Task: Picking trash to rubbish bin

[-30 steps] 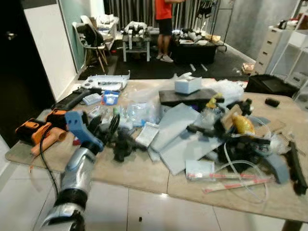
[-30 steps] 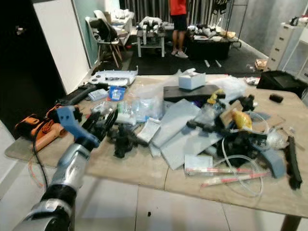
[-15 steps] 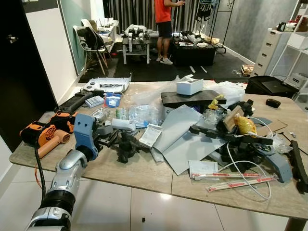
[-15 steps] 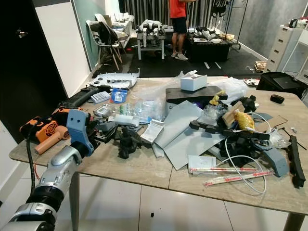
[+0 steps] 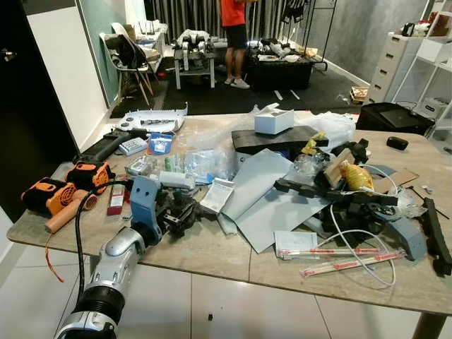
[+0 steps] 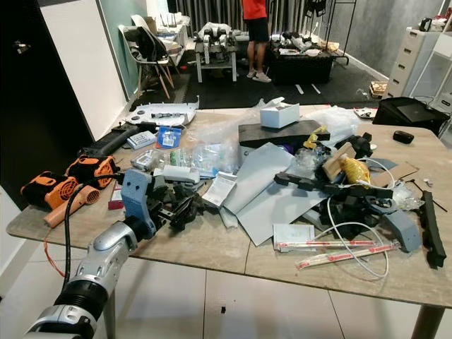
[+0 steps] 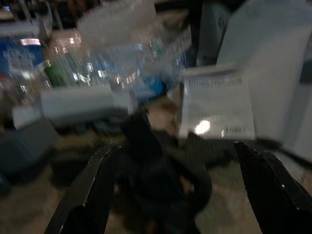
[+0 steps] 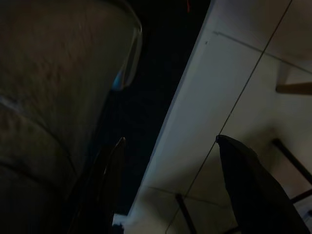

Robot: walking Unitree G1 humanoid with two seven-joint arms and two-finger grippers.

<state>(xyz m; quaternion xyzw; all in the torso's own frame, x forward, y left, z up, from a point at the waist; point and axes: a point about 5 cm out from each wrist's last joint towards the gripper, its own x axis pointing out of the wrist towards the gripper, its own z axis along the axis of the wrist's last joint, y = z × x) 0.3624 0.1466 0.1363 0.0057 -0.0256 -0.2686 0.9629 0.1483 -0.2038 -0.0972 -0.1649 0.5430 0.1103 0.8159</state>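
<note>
Since half a second ago, my left gripper [image 5: 171,212] has advanced from the table's near-left edge onto the black clump [image 5: 180,214] of dark plastic parts beside the white leaflet [image 5: 218,195]; the blue wrist housing [image 5: 145,205] now stands nearer that clump. State of left gripper: fingers [image 7: 90,187] spread wide, one on each side of the black clump [image 7: 163,180], not clenched; contact cannot be judged through the blur in the wrist view. Item, trash: black clump, lying on the stone table [image 5: 205,251] at its near-left part, just beside the white leaflet and the grey sheets [image 5: 272,198]. Item: orange power tool [image 5: 60,194], far left of table, cable trailing over the edge; position unchanged. Item: clear plastic bags [image 5: 201,159] with small bottles, behind the clump. Item: white box [image 5: 274,121] on a dark slab, centre rear. Item: yellow packet [image 5: 355,176] among black brackets, right of centre. Item: white tubing [image 5: 360,247] and red-striped straws [image 5: 339,263], near-right edge. Item: person in a red top [image 5: 233,35], standing in the room beyond, as before. My right gripper [image 8: 170,190] hangs low in shade, fingers apart and holding nothing, with pale floor tiles [image 8: 253,63] beyond them.
</note>
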